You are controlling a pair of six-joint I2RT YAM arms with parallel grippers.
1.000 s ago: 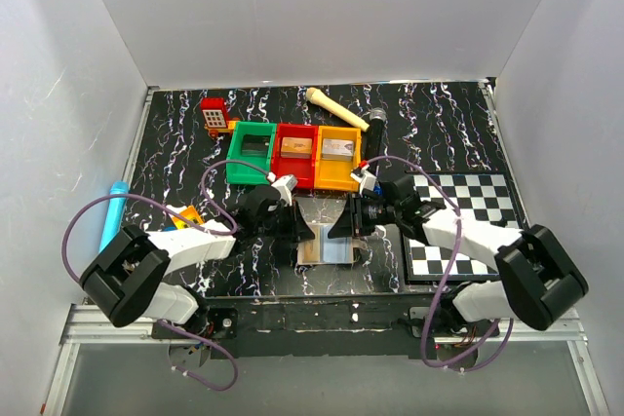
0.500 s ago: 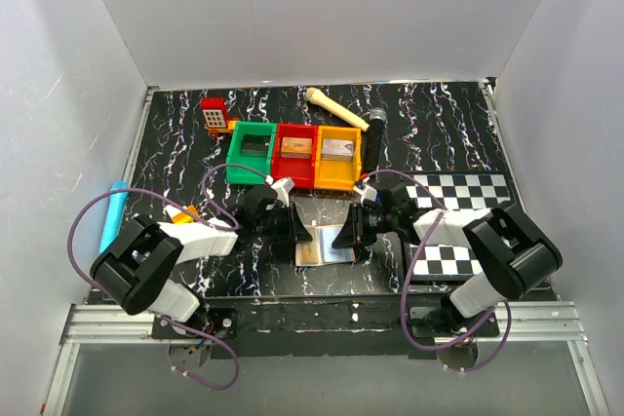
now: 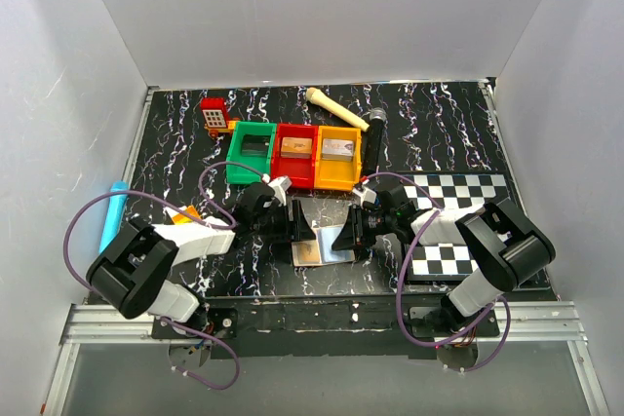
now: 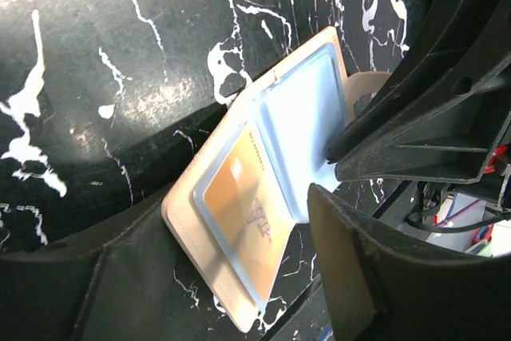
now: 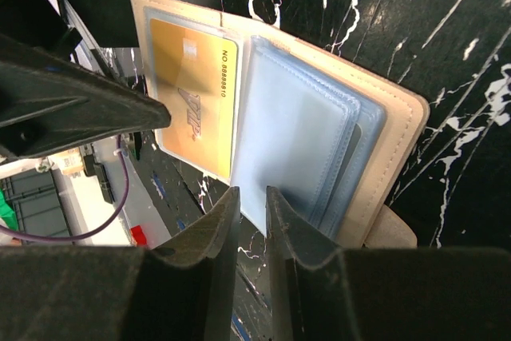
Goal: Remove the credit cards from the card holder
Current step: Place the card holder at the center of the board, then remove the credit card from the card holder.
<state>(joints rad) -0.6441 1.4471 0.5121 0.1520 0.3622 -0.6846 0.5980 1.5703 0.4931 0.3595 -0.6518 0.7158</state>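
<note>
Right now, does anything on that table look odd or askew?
The card holder lies open, one pale blue sleeve tilted up, the right hand's fingers slightly apart at it. A gold card sits in the other pocket.

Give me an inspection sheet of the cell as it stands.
Surface: black table with white veining.
Job's things: card holder lying open; gold card in a sleeve.
Clutter: three bins, checkered board, bone-shaped toy, blue tube.
Grippers: left gripper open at the card holder's edge; right gripper nearly shut, fingertips slightly apart at a blue sleeve.
Cables: purple loops on both arms, none across the card holder.
Surroundings: white walls on three sides.
</note>
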